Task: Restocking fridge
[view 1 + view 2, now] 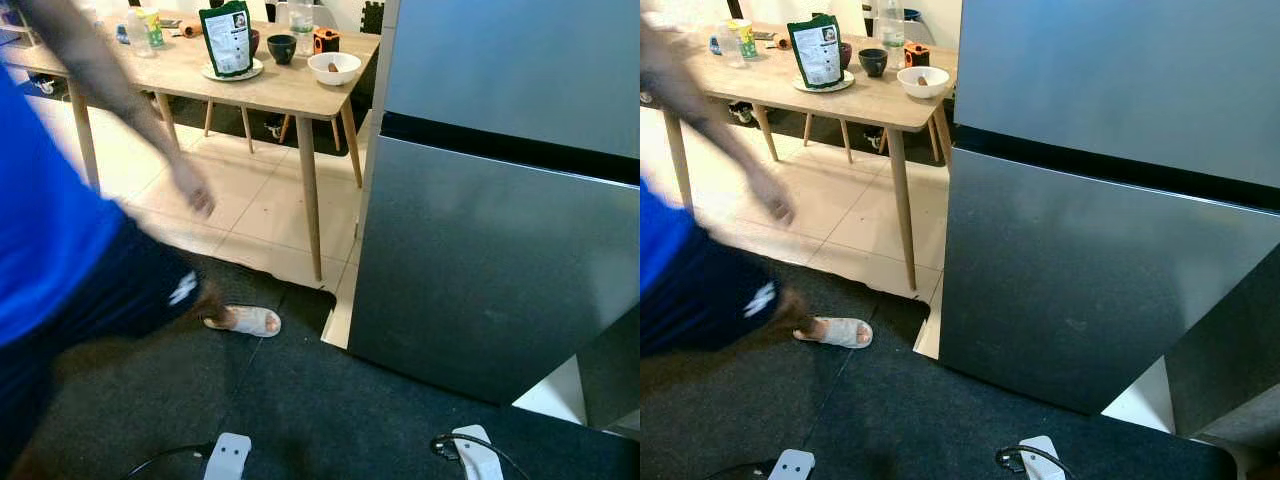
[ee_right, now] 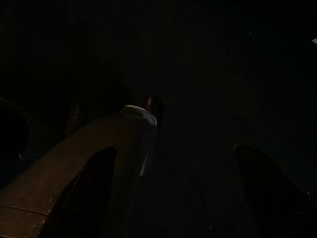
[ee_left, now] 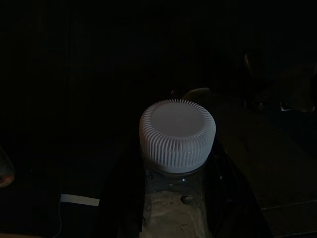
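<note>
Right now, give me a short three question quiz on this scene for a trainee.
1. True or false: the fridge doors are shut.
2. What does the left pincer hold? A) a clear bottle with a white ribbed cap B) a green pouch C) a white bowl
3. Fill in: the green pouch stands on a plate on the wooden ____.

Key:
1. True. Both steel door fronts sit flush.
2. A. The left wrist view shows black fingers on either side of the bottle.
3. Table, to the fridge's left, where a person passes.
</note>
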Tool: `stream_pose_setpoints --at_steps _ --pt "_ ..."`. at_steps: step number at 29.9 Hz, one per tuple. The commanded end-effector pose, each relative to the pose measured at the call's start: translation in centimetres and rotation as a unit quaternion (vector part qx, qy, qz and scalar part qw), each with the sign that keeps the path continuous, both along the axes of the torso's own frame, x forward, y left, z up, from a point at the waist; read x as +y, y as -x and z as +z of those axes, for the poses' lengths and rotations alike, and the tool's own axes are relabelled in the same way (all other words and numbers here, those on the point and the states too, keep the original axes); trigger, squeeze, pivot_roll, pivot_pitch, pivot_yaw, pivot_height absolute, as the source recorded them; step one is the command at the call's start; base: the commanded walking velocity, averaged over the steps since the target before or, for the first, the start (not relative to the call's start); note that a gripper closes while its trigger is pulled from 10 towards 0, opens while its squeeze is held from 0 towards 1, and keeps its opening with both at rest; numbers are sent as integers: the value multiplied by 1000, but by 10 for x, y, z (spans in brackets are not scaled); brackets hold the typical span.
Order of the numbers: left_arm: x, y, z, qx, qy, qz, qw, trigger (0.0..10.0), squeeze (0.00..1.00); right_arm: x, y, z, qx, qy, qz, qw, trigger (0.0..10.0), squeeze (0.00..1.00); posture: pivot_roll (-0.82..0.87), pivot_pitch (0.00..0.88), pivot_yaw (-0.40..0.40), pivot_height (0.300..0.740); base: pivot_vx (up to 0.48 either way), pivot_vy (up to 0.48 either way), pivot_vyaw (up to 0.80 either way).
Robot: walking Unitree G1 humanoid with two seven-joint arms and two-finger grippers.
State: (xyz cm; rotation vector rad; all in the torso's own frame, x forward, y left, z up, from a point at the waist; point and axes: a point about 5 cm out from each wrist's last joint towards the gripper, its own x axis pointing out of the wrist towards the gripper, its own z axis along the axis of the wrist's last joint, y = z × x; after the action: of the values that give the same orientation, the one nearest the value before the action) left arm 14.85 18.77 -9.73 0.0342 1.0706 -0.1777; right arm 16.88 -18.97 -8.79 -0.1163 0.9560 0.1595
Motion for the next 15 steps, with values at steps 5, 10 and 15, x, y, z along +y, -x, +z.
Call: stream_pose_setpoints --at_steps 5,10,15 --pt "-9 9 -4 17 16 -4 1000 10000 0 -3 7 -3 13 2 -8 1000 10000 0 -95 118 -18 740 0 0 0" --pt "-8 9 -4 17 14 -4 1000 10000 0 -3 8 -3 15 3 -7 1000 10000 0 -95 118 -18 740 0 0 0" --pt "-6 9 -4 17 12 -5 1000 10000 0 -4 8 -3 14 4 -6 1000 10000 0 -95 111 -18 740 0 0 0"
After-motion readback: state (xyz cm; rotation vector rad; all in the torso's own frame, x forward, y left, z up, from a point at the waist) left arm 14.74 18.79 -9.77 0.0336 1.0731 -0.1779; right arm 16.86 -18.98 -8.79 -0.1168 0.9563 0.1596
